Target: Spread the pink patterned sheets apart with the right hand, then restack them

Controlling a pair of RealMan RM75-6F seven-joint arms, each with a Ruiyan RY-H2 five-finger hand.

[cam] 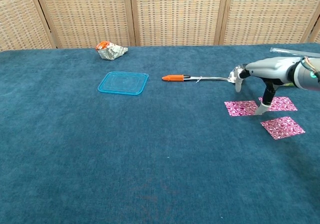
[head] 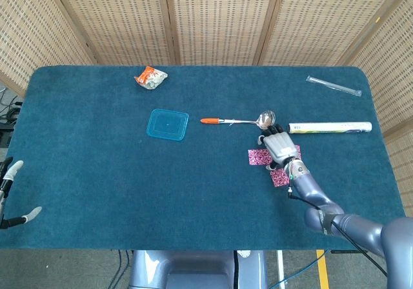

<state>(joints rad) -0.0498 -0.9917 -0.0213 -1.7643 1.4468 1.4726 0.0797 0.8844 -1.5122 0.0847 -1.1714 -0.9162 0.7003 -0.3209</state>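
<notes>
Touching pink sheet (cam: 241,107); right robot hand (cam: 256,84) fingers spread.

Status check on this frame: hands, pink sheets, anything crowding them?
Right robot hand low over the spread, one fingertip down by the left sheet's edge. Left robot hand idle, open. Three pink patterned sheets apart, unstacked. Ladle close behind.

From your head view, the grey right robot hand (head: 279,148) covers the pink patterned sheet at its 3 o'clock; the left robot hand (head: 8,195) is cropped at 9 o'clock.
</notes>
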